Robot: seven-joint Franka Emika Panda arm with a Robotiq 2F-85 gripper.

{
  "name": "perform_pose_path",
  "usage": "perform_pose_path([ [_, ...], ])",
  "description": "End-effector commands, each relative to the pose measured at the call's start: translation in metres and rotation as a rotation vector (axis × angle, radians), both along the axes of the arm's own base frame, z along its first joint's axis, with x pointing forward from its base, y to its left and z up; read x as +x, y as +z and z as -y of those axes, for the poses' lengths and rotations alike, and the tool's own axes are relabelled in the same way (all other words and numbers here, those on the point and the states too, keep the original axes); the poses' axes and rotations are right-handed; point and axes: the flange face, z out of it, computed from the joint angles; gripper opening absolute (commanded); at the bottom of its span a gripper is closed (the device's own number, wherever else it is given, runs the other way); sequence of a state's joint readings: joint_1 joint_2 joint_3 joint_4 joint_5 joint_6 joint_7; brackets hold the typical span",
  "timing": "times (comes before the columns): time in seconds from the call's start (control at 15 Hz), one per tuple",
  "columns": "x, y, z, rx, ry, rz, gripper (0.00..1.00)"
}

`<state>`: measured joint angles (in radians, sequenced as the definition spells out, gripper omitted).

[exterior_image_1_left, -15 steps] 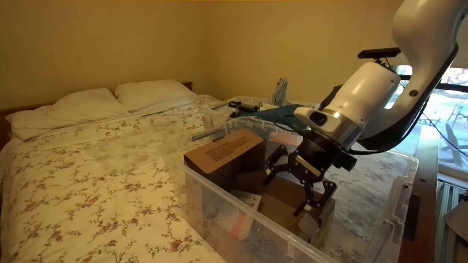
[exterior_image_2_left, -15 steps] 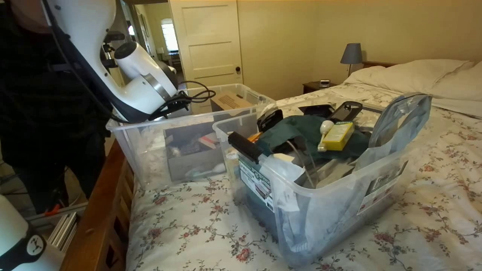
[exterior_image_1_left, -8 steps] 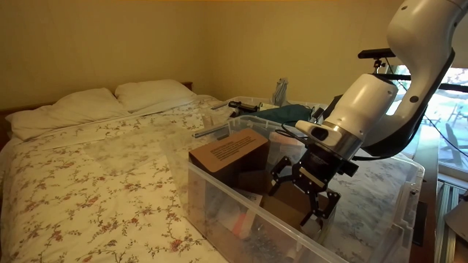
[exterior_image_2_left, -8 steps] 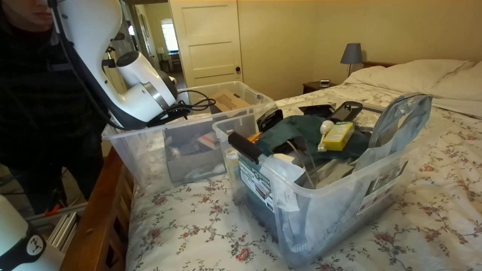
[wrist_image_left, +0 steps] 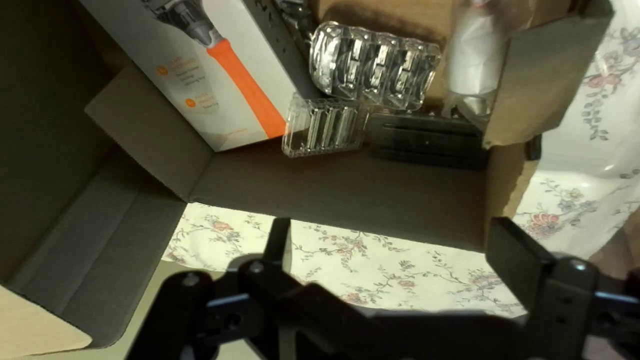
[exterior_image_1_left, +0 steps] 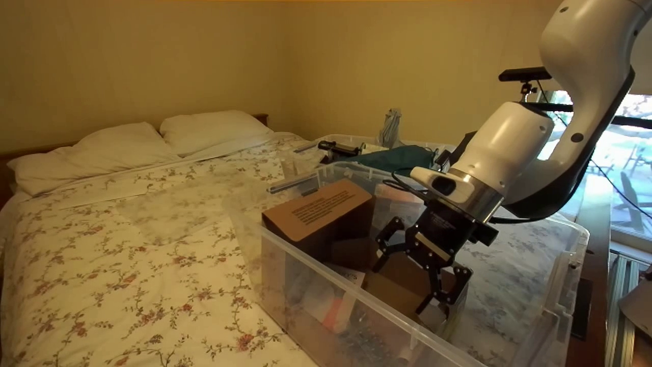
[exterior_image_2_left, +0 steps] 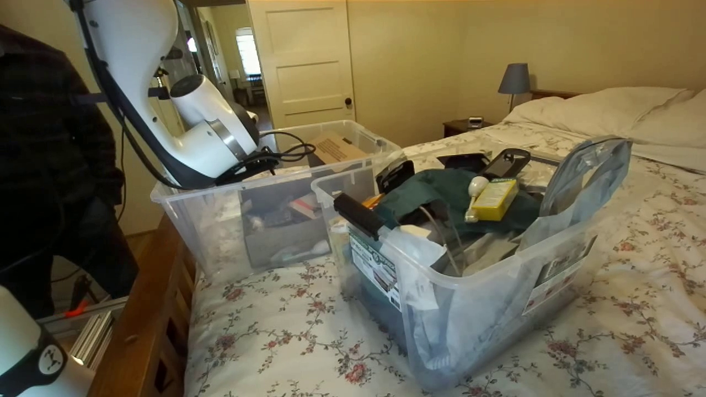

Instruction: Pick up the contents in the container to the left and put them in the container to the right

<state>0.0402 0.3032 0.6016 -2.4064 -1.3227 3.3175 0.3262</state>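
My gripper [exterior_image_1_left: 401,283] is open and empty, pointing down into a clear plastic bin [exterior_image_2_left: 220,190], above an open cardboard box [exterior_image_1_left: 392,295]. In the wrist view its fingers [wrist_image_left: 390,240] straddle bare bedspread beside that box's wall, touching no item. Inside the box lie a dark flat item [wrist_image_left: 427,139], two clear plastic packs with shiny cartridges [wrist_image_left: 372,67] [wrist_image_left: 325,127], a white box with an orange-handled picture [wrist_image_left: 200,75] and a white wrapped item [wrist_image_left: 475,55]. A second clear bin [exterior_image_2_left: 458,281] stands beside the first. The fingers are hidden in that exterior view.
A closed-looking brown box [exterior_image_1_left: 321,209] stands in the same bin. The bin's near rim [exterior_image_1_left: 346,290] rises close to my gripper. The second bin is heaped with teal cloth [exterior_image_2_left: 436,187], a yellow box [exterior_image_2_left: 495,199] and a black handle [exterior_image_2_left: 358,215]. A wooden bed rail [exterior_image_2_left: 138,309] runs alongside.
My gripper has come down and slightly right in an exterior view, then nearly stopped. The bin under it has shifted slightly. The fingers stayed open. The person behind the arm has moved.
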Motion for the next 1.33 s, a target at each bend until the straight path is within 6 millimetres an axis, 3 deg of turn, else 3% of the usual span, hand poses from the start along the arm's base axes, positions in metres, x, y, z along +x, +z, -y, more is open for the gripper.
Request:
perform_pose_path([
  [0.0, 0.021, 0.017, 0.013, -0.035, -0.037, 0.086, 1.00],
  [0.2, 0.026, 0.021, 0.035, -0.094, 0.026, 0.169, 1.00],
  [0.4, 0.008, 0.006, 0.043, -0.142, 0.117, 0.176, 1.00],
  [0.6, -0.018, -0.001, 0.026, -0.160, 0.251, 0.203, 1.00],
  [0.87, -0.028, 0.054, -0.012, -0.097, 0.294, 0.335, 1.00],
  [0.93, -0.025, 0.027, -0.001, -0.105, 0.246, 0.244, 1.00],
  [1.07, -0.029, 0.036, -0.010, -0.089, 0.232, 0.250, 1.00],
  [1.27, -0.025, 0.029, -0.004, -0.097, 0.216, 0.232, 1.00],
])
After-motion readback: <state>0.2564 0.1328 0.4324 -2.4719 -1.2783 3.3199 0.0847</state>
